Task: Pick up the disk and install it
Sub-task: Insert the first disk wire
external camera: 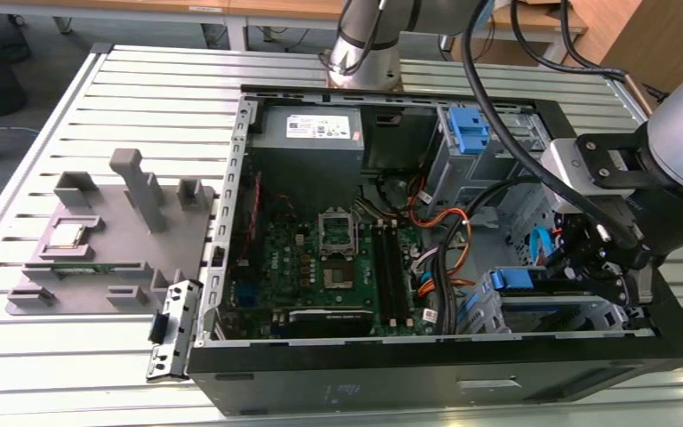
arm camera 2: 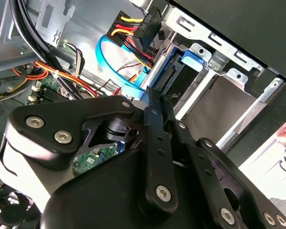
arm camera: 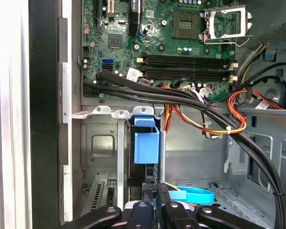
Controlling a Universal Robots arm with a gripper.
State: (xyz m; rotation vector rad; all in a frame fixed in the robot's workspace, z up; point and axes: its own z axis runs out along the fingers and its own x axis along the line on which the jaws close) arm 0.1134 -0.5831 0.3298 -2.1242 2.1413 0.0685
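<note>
Inside the open black desktop computer case (external camera: 437,374), at its near corner on the exterior view's right, the black two-fingered hand (external camera: 608,276) is hanging over the grey metal drive cage (external camera: 579,311). Its fingers (arm camera: 152,210) are lying pressed together in both wrist views, clamped on nothing.

The disk, a flat silver hard drive in a blue plastic carrier (arm camera: 145,145), is sitting edge-on in the cage slot, its blue tab (external camera: 510,280) showing above the cage rim. Judged from this, it is already in its bay, with the hand just beside it.

Nearby items: a green motherboard (external camera: 317,267) on the case floor; a bundle of black, red and yellow cables (arm camera: 200,112) crossing next to the cage; a looping blue data cable (arm camera 2: 114,62).

Handling note: to do this step well, keep the closed fingers square to the carrier, clear of the cables, and push along the slot rails rather than across them.
</note>
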